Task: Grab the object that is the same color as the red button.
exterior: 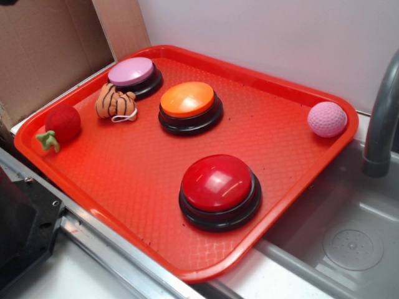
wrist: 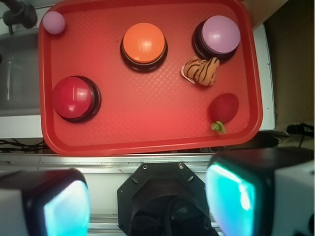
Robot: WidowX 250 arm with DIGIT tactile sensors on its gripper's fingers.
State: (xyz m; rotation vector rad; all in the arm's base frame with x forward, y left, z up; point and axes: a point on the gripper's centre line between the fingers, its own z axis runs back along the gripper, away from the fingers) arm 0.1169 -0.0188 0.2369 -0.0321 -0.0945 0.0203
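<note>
Teal-lit pads of the tool stand spread apart, empty, high above the tray's near edge. The approach hasn't begun. The strawberry lies in the tray's corner beside the striped toy, well apart from the red button; next, travel over it and descend.

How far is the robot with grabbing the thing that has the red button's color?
Nothing looks done yet. The red plush strawberry lies untouched on the tray, beside the striped toy, far from the red button. The gripper is open and empty, high above the tray's edge. Left: move over the strawberry, descend, close.
</note>
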